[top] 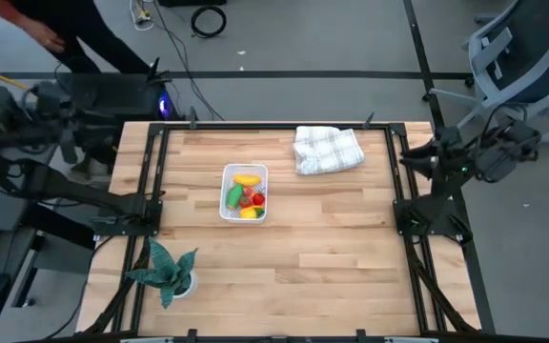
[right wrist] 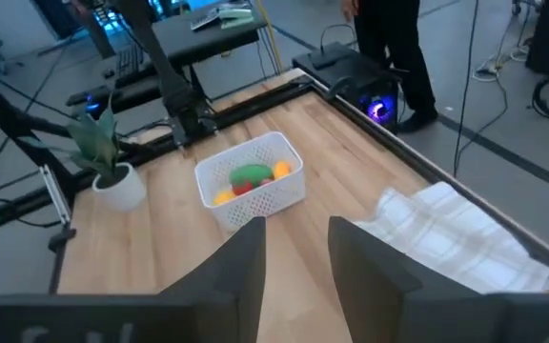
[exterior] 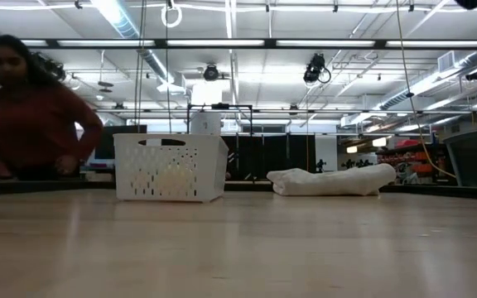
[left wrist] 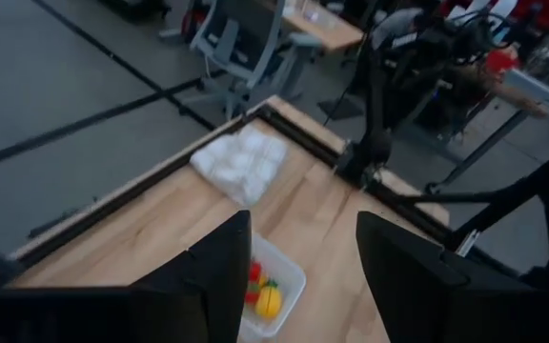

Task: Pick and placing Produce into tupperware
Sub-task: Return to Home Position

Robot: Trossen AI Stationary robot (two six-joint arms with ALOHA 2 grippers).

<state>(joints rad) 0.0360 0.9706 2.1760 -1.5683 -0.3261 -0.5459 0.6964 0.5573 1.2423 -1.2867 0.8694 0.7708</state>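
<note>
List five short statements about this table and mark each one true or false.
1. The produce lies inside the tupperware. True.
2. The checked cloth covers the tupperware. False: it lies apart from it.
3. The left gripper holds the banana. False: it is open and empty, and the banana is in the tupperware.
4. The potted plant stands on the left arm's side of the table. True.
5. The right gripper is shut on the checked cloth. False: it is open and holds nothing.
</note>
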